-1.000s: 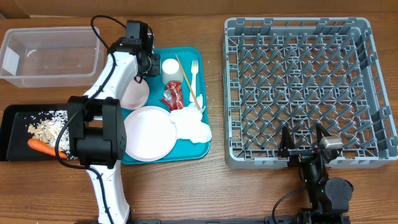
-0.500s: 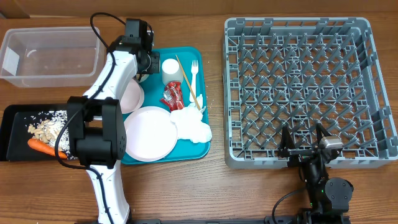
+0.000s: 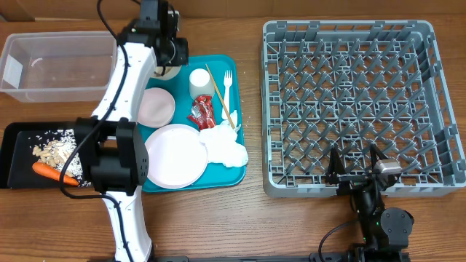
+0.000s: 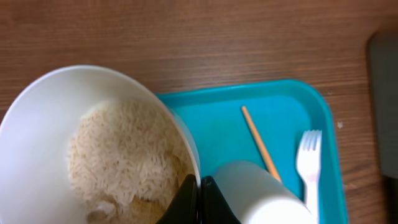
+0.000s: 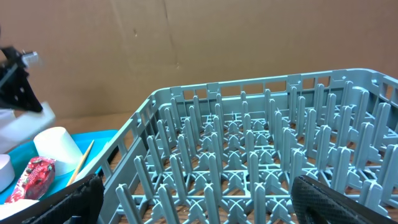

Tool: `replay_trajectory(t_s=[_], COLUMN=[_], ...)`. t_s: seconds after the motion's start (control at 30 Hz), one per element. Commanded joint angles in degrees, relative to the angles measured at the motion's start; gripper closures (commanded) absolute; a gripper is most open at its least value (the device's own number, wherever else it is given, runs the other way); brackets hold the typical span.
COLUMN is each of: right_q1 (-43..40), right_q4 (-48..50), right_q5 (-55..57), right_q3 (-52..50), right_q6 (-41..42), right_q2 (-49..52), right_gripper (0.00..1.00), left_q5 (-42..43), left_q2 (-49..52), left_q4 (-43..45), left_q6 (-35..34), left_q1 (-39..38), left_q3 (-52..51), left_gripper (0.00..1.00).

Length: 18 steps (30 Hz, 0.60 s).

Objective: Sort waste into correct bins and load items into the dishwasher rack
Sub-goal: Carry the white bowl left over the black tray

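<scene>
The left gripper (image 4: 199, 190) has its jaws clamped on the rim of a bowl (image 4: 43, 130) of food scraps (image 4: 124, 155) at the teal tray (image 4: 280, 106) corner. The right gripper (image 5: 193, 196) has its jaws apart.

Left gripper (image 4: 199, 190) now clamped shut on the rim of a small white bowl (image 4: 43, 124) of beige grainy food scraps (image 4: 124, 155), bowl lifted, still over the teal tray (image 4: 261, 112) corner, second bowl (image 3: 156, 106) now uncovered in the overhead view
</scene>
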Motion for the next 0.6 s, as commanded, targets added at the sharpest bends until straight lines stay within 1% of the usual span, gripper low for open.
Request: replay_trajectory(t_s=[0.0,0.23,0.33,0.37,0.47,0.57], right_q1=[-0.22,-0.22,-0.22,-0.22,-0.22,-0.22], right_q4=[0.2,0.2,0.2,0.2,0.2,0.22], right_q5=[0.57,0.57,0.57,0.57,0.57,0.57], right_q3=[-0.59,-0.59,-0.59,-0.59,-0.59,-0.59], right_q6=[-0.39,-0.37,-0.39,-0.37,-0.37,-0.37], right_q2=[-0.57,-0.57,-0.57,-0.57,-0.57,-0.57], right_gripper=[0.0,0.0,0.0,0.0,0.0,0.0], left_q5=[1.27,1.22,1.29,1.27,1.27,1.31], left_q2=[-0.15,-0.31,-0.63,-0.92,-1.55,-2.16], left_q4=[-5.22,-22.34,-29.03,-32.48,-37.46,-40.89], left_q6=[-2.4,-3.82,-3.91,-5.09,-7.08,-7.52], left_q1=[-0.33,-0.04,1.2,2.16,4.68,8.61], left_q3=[8.5,23.65,28.94,30.8,32.74,32.81], left_gripper=[0.96,0.96,0.96,0.96,0.96,0.96])
